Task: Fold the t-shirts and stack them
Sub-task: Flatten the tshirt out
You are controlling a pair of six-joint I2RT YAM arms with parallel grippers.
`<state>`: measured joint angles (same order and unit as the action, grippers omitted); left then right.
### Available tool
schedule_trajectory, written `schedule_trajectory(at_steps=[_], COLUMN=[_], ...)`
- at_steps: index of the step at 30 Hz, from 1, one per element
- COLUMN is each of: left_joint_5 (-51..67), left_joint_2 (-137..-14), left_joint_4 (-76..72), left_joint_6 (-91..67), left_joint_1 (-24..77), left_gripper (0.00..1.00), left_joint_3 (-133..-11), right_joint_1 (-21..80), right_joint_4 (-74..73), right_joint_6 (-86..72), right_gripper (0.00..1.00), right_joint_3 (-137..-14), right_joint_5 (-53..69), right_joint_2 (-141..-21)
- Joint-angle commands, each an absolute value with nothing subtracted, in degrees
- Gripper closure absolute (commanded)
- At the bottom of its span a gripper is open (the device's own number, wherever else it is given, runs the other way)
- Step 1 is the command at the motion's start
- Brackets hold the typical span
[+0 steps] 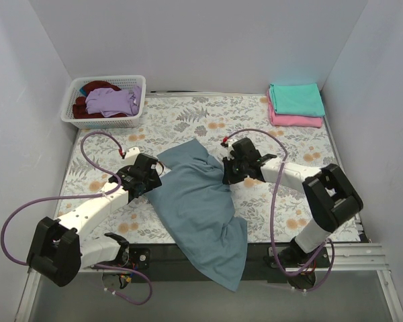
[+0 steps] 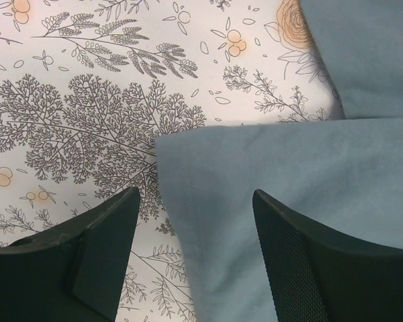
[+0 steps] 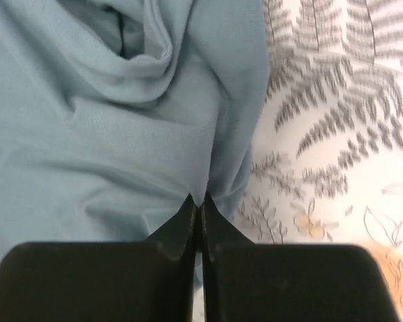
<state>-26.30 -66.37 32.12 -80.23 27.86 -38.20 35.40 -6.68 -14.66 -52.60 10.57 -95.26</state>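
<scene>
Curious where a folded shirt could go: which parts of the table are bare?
Bare: the far strip between the basket and the folded stack; a smaller patch between the blue shirt and the right arm, crossed by a cable. Crowded: the centre, where the left claw and right claw are at the shirt.

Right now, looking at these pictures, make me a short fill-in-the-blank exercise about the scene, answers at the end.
The right gripper is ____ on the blue-grey t-shirt.
The left gripper is ____, straddling that shirt's edge.
The teal t-shirt lies folded ____ the pink t-shirt.
The lilac t-shirt lies ____ the white basket.
Answers: shut, open, on top of, inside.
</scene>
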Motion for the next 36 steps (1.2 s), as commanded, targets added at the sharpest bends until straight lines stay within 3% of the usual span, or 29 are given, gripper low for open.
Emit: schedule_trajectory(at_steps=[1, 7, 10, 13, 15, 22, 36], left_joint_5=[-26.20, -22.16, -17.95, -14.96, -13.63, -11.07, -6.95], left_joint_2=[-65.57, -66.88, -68.28, -68.99, -69.34, -72.86, -77.34], left_joint_4=[31.47, 30.50, 29.53, 27.69, 25.67, 24.35, 21.01], left_joint_6=[-79.72, -78.75, -78.75, -79.62, -80.15, -77.35, -76.20], left_joint_1=[27.51, 27.51, 27.51, 27.51, 27.34, 23.91, 22.59], left_gripper=[0.33, 0.33, 0.33, 0.34, 0.35, 0.36, 0.38], left_joint_3=[-39.03, -38.93, -39.11, -39.29, -39.46, -44.38, -43.76], right_joint_1=[35.60, 35.86, 36.65, 37.79, 37.53, 30.95, 24.96], right_joint_4=[-9.74, -22.74, -28.55, -30.85, -30.76, -29.10, -17.41], right_joint_6=[-15.20, -18.11, -17.06, -16.00, -14.08, -4.77, -0.97], right_gripper=[0.99, 0.99, 0.96, 0.62, 0.56, 0.55, 0.54], right_joint_3=[-48.36, -39.66, -37.45, -37.87, -40.15, -56.06, -73.30], right_joint_5=[6.34, 4.92, 11.93, 11.88, 8.46, -2.80, 1.93], right_joint_2=[-85.56, -71.66, -69.00, -65.67, -64.43, -75.38, -103.25])
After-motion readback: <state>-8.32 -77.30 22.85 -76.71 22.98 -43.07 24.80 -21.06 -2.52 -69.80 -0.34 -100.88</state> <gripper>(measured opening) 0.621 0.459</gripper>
